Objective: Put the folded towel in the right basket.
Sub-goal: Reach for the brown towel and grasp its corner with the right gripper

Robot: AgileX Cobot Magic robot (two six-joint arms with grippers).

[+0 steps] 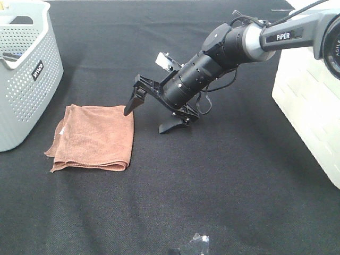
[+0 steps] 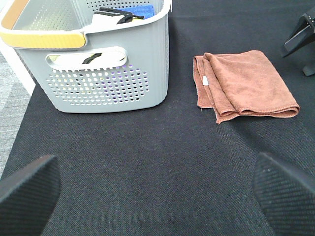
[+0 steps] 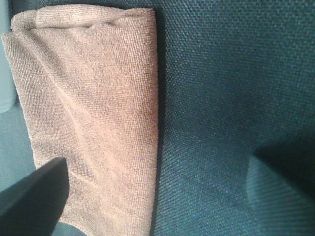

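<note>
Only the exterior high view is showing the right basket (image 1: 311,111), which is standing at the tabletop's right edge with its plain white wall facing inward. The perforated grey basket (image 1: 26,79) is sitting far left. The left wrist view is looking down into it (image 2: 108,83) and revealing a blue cloth (image 2: 140,10) and some black and white items that the high view is barely showing.

The right arm (image 1: 234,45) is reaching across from the right. The folded towel (image 1: 93,138) is lying flat on the tabletop, just beside the grey basket and well apart from the right basket.

The right pincer (image 1: 144,121) is hanging released. One fingertip is sitting over the towel's right edge and the other over bare cloth, which its wrist view is confirming. Contact cannot be told.

The left pincer (image 2: 157,196) is gaping wide, empty.

Only the left wrist view is showing the towel's white tag (image 2: 205,80) clearly.

The tabletop (image 1: 223,175) is wearing black woven fabric, and a grey striped floor (image 2: 10,98) is showing past its edge.
</note>
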